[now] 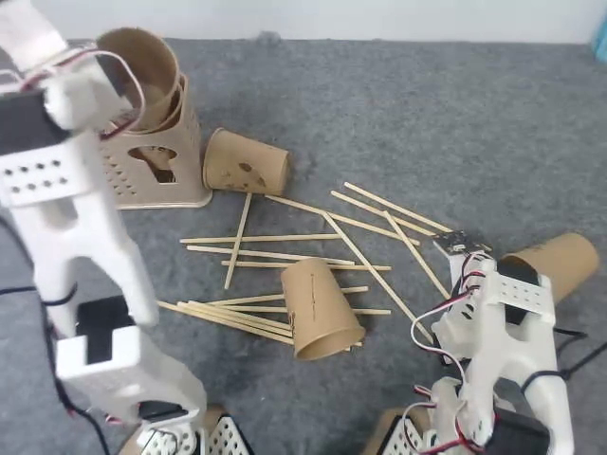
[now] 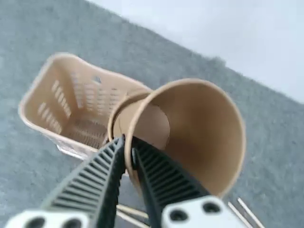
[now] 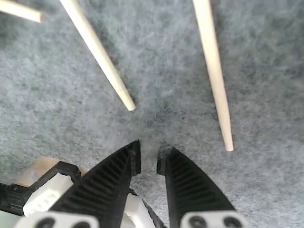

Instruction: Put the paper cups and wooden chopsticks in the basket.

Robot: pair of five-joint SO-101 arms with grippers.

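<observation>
Paper cup, rim in left gripper

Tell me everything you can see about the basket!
The basket is a tall beige tub that looks like plastic, with rows of small holes in its walls and a keyhole-shaped cutout on one side. It stands upright on the grey carpet, at the high view's far left. Its top is open, and a paper cup, pinched by the left gripper, tilts at its mouth. A second cup lies on its side close beside it.
</observation>
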